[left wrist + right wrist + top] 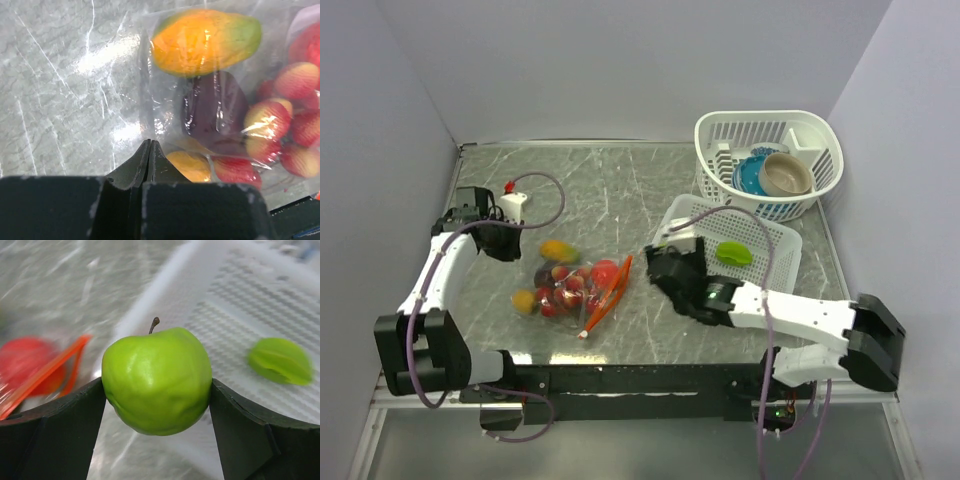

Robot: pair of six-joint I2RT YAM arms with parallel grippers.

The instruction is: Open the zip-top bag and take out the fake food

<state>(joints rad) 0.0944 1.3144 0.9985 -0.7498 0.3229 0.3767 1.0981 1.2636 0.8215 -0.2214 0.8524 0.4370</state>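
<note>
Pale lavender walls [620,60] close in a grey marbled worktop [610,185]. At its 1 o'clock corner stands a white slotted basket [720,135], with a blue bowl [748,175] and a beige bowl [786,175] inside. Just beside the basket, toward 7 o'clock, a white slotted tray [775,240] lies flat, and a flat green piece [733,253] rests on it.

From the worktop's middle, the zip-top bag [575,285] lies a little toward 8 o'clock. It is clear and crinkled, with its orange zip strip [610,295] along its 3 o'clock side. In the right wrist view the two halves of the strip stand parted. Most of the fake food [560,285] is inside the bag: an orange-green mango [205,40] at its 11 o'clock corner, a dark purple piece [215,110] below it, and red-and-yellow fruits [270,120] packed alongside.

At the bag's 10 o'clock corner the left end effector [149,145] is clenched tight. Its tips meet above the clear side edge, with no film in between them.

The right end effector [157,385] sits between the bag and the tray, at the tray's 9 o'clock rim. It grasps a green apple [157,380], stem up, with one finger pressed to each side.
</note>
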